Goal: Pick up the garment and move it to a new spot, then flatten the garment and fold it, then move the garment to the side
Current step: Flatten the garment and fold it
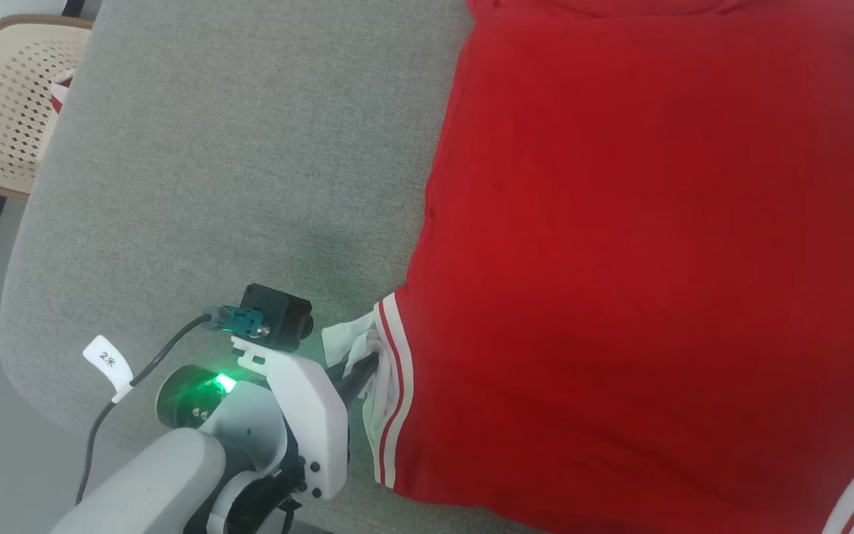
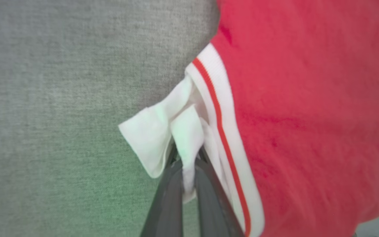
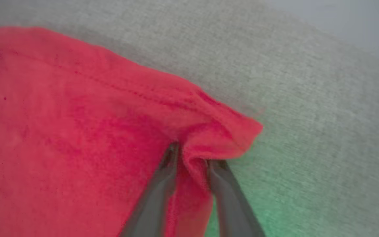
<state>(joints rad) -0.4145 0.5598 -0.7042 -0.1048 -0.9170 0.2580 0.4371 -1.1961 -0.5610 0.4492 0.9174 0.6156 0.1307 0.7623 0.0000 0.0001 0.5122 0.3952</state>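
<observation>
The red garment (image 1: 620, 222) lies spread on the grey padded surface (image 1: 234, 148), plain side up, with no print showing. Its white sleeve (image 1: 345, 337) with red-striped trim sticks out at its lower left. My left gripper (image 1: 368, 371) is shut on that sleeve; in the left wrist view the white cloth (image 2: 150, 131) is pinched between the dark fingers (image 2: 188, 154). In the right wrist view my right gripper (image 3: 192, 153) grips a bunched fold at a red corner of the garment (image 3: 61, 131), the cloth filling the gap between the fingers.
A beige perforated basket (image 1: 4, 96) stands off the surface at the upper left. The padded surface's rounded edge runs down the left and round the lower left corner, with floor beyond. A black cable with a white tag (image 1: 108, 360) trails from my left wrist.
</observation>
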